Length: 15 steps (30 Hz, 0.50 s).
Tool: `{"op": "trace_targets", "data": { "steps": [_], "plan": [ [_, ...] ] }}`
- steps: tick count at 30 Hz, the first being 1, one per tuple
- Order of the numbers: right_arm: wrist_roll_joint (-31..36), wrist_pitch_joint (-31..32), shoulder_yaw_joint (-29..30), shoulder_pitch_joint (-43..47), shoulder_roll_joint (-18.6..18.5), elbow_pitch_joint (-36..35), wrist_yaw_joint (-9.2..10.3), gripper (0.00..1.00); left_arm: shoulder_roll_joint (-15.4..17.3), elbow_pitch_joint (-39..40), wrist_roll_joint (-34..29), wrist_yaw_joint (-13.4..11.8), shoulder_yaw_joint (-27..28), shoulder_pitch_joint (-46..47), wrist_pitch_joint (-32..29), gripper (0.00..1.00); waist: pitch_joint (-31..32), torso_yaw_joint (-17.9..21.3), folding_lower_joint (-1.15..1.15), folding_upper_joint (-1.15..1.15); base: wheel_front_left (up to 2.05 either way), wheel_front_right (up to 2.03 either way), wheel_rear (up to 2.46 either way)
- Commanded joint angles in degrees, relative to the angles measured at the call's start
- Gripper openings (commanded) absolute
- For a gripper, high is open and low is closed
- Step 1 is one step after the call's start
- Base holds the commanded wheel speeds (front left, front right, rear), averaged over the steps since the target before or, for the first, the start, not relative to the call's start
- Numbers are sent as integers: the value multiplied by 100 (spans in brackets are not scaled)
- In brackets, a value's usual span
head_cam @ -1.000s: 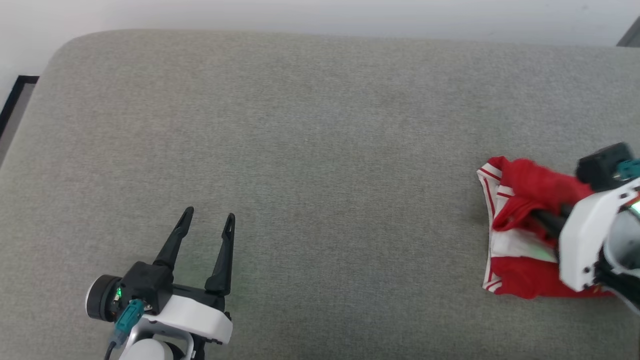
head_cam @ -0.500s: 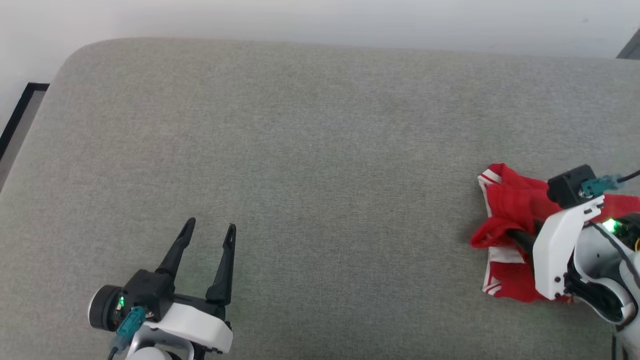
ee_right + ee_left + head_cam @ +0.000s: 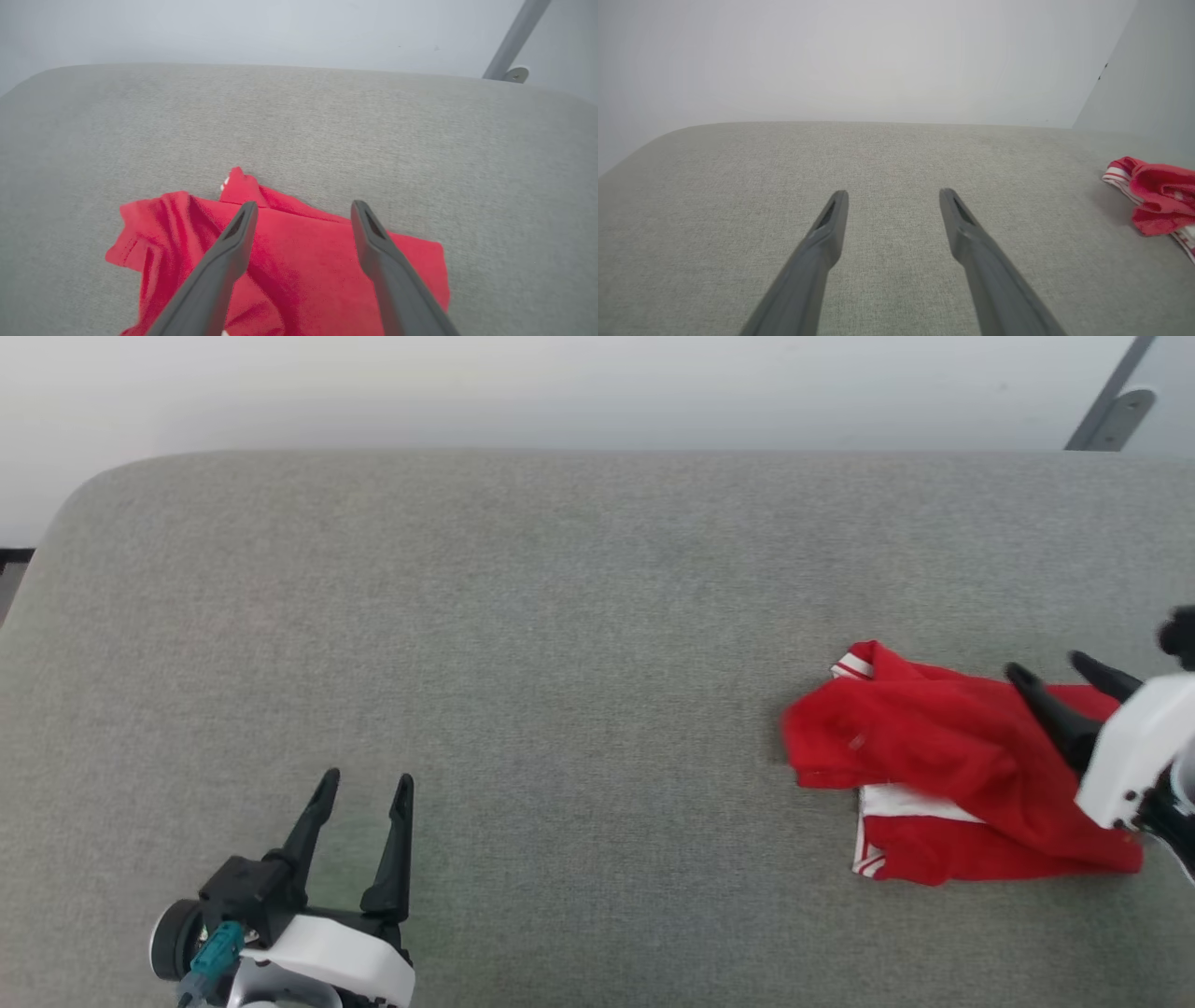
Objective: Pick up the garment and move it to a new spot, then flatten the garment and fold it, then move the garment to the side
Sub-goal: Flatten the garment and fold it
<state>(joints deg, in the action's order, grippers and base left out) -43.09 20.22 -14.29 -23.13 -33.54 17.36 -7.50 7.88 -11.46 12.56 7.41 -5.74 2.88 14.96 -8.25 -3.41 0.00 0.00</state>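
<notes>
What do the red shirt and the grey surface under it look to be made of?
Crumpled bright red shirt with white striped trim: soft matte knit, probably jersey; it slumps in limp folds with no sheen. Broad grey padded surface: woven upholstery fabric, matte, by its fine flecked weave and rounded corners.

Bright, soft, even light throughout. A faint shadow edges the garment [image 3: 915,747] under the right tool [image 3: 1046,665]. Wrist views bow at the edges; its fingers [image 3: 210,280] blur near the lens.
</notes>
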Motion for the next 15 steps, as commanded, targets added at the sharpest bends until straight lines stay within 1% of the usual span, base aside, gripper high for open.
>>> {"op": "trace_targets", "data": {
  "steps": [1,4,7,9,10,15],
  "plan": [
    [19,-116,56,75,14,105,2,100,29,-41,23,7,-17,-69,30,100,33,46,0,0,0,0,0],
    [73,-565,116,145,45,307,2,100,26,-167,84,7,-28,-31,30,100,85,116,0,0,0,0,0],
    [232,-1154,152,227,43,590,2,100,28,-297,154,7,-49,-2,30,100,141,177,0,0,0,0,0],
    [276,-1537,125,281,146,747,2,100,38,-403,218,7,-53,25,30,100,192,212,0,0,0,0,0],
    [363,-1921,76,309,189,803,2,100,47,-461,272,7,-41,39,30,100,241,245,0,0,0,0,0],
    [633,-2915,4,490,309,779,2,100,24,-447,360,7,119,-38,30,100,366,323,0,0,0,0,0]
  ]
}}
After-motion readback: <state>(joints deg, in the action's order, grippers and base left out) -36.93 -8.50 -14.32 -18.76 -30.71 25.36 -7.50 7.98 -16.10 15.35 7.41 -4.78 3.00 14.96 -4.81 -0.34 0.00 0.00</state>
